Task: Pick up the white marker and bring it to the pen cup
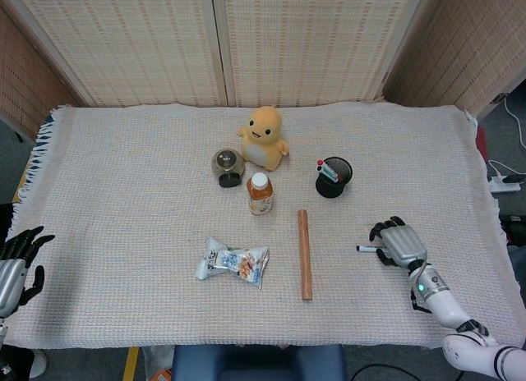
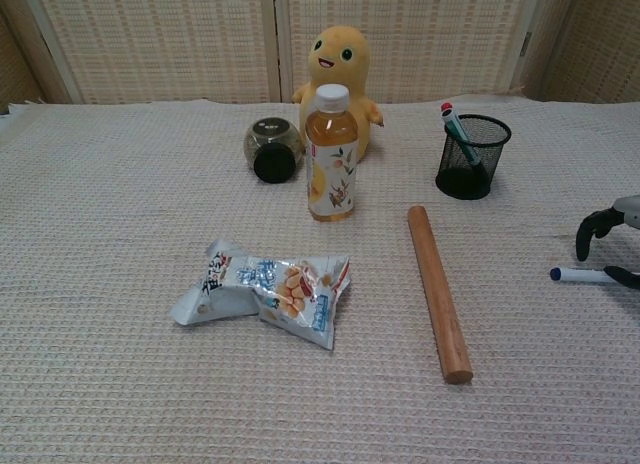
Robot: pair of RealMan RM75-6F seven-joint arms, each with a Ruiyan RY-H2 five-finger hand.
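A woven cream cloth covers the table point(image 1: 123, 151), backed by rattan screens. Near its right edge the right robot hand point(image 1: 400, 243) arches over the white marker point(image 2: 588, 275), fingers curled around it on the cloth, seemingly closing for a grasp; whether it is clamped yet cannot be told. The mesh pen cup point(image 2: 472, 156) waits farther back. The left robot hand point(image 1: 18, 262) idles, fingers spread, at the left edge.

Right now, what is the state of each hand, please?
Left hand: open, holding nothing.
Right hand: over the white marker, fingers around it; grip cannot be told.
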